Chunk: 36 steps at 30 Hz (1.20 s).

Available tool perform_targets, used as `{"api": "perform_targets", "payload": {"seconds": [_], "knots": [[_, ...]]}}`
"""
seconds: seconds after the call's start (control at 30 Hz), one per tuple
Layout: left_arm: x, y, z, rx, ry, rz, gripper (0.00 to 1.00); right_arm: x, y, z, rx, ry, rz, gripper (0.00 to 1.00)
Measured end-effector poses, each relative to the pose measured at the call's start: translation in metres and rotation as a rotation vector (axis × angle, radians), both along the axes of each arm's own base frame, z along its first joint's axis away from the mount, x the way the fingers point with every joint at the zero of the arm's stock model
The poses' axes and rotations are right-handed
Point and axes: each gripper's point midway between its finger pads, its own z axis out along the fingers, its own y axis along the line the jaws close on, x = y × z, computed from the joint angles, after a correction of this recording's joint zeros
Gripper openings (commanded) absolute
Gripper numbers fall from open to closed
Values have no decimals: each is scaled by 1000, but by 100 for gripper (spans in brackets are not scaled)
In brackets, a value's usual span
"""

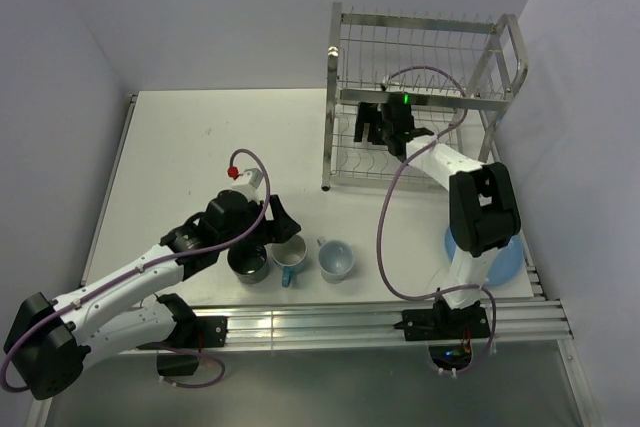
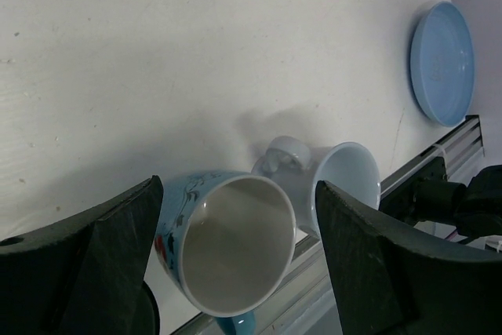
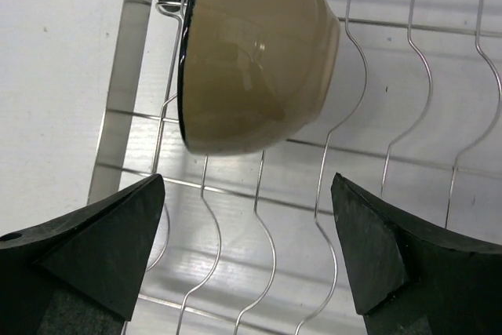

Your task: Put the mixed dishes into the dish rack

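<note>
Two end effectors are both spread wide. The left end effector [image 2: 239, 186] hangs over the blue mug [image 2: 235, 249] on the white surface [image 1: 180, 147]. The right end effector [image 3: 249, 178] faces the tan bowl [image 3: 251, 52], which lies tipped sideways in the wires of the dish rack [image 1: 420, 19], by pale walls [image 1: 200, 7].

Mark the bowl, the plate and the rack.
Bowl [image 3: 251, 60]: right wrist view, tan outer wall.
Plate [image 2: 441, 64]: left wrist view, middle of its face.
Rack [image 1: 425, 52]: top external view, upper tier wires.
</note>
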Motion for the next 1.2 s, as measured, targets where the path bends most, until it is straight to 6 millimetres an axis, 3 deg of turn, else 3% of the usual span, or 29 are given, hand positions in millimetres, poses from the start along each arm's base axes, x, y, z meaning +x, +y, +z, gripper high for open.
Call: {"api": "perform_targets", "payload": {"seconds": [0.1, 0.3, 0.63, 0.8, 1.03, 1.2], "knots": [[-2, 5, -6, 26, 20, 8, 84, -8, -1, 8, 37, -13, -23, 94], [-5, 18, -20, 95, 55, 46, 83, -40, -9, 3, 98, 14, -86, 94], [-4, 32, -25, 161, 72, 94, 77, -103, -21, 38, 249, -44, -160, 93], [-4, 35, -28, 197, 94, 98, 68, -151, -19, 44, 310, -40, -160, 91], [-5, 36, -35, 241, 122, 85, 58, -231, 5, 105, 445, -167, -44, 89], [-6, 30, -36, 250, 134, 59, 48, -263, 8, 120, 506, -168, -10, 88]]}}
